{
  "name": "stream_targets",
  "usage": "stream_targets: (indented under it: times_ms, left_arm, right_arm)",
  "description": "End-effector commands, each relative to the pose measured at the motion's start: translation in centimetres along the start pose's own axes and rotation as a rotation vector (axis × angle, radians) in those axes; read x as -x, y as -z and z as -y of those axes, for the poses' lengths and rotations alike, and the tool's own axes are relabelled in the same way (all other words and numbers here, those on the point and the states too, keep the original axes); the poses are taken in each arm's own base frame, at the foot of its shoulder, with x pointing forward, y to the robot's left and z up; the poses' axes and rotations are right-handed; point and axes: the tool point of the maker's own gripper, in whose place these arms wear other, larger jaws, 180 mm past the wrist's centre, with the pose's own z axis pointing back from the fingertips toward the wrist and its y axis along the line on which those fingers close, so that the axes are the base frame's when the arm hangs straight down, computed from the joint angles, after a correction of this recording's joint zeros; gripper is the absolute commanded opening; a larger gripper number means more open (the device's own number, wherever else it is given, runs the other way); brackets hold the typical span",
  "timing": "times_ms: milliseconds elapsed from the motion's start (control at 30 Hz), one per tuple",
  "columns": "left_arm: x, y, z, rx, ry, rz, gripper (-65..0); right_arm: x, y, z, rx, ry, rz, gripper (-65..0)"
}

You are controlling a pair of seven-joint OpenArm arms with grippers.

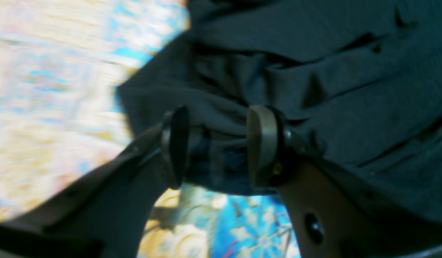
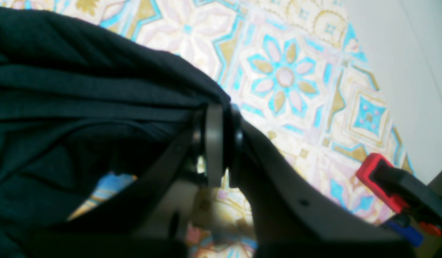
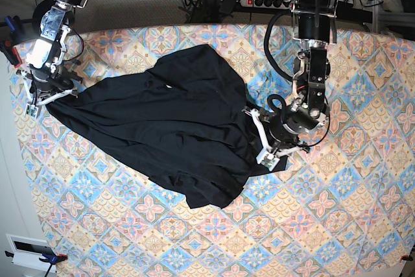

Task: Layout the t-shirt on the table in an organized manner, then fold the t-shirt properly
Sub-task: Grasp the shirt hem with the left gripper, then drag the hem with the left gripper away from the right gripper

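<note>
The black t-shirt (image 3: 175, 128) lies rumpled and stretched across the left and middle of the patterned table (image 3: 324, 225). My left gripper (image 3: 269, 154) is at the shirt's right edge. The left wrist view shows this gripper (image 1: 221, 143) part open over a bunch of the t-shirt (image 1: 350, 89), with the table (image 1: 45, 107) blurred behind it. My right gripper (image 3: 37, 100) is at the far left, where the cloth is drawn out to a point. In the right wrist view that gripper (image 2: 223, 139) is shut on an edge of the t-shirt (image 2: 81, 107), well above the table (image 2: 285, 79).
A red and black clamp (image 2: 393, 182) grips the table's edge near my right gripper. Another clamp (image 3: 45, 257) sits at the lower left corner. A power strip (image 3: 266, 1) and cables lie behind the table's far edge.
</note>
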Motion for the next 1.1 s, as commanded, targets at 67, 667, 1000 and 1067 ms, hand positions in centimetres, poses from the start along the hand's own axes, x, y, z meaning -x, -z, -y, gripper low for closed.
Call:
stream_targets:
  times_ms: [67, 667, 1000, 1067]
  left_arm:
    - [-1.1, -0.1, 0.3, 0.012, 0.028, 0.029, -40.4]
    - [2.8, -1.1, -9.1, -0.146, -0.003, -0.021, -40.7]
    - [0.3, 4.2, -8.2, -0.054, -0.152, 0.01, -40.7]
    - [0.7, 4.7, -8.3, -0.046, -0.166, -0.009, -40.6]
  right_arm:
    - [-2.2, -0.3, 0.8, 0.019, -0.008, 0.062, -65.0]
    - [-2.0, -0.3, 0.6, 0.015, -0.009, 0.058, -65.0]
    - [-1.8, -0.3, 0.5, 0.015, -0.009, 0.056, -65.0]
    - [-1.8, -0.3, 0.5, 0.015, -0.009, 0.056, -65.0]
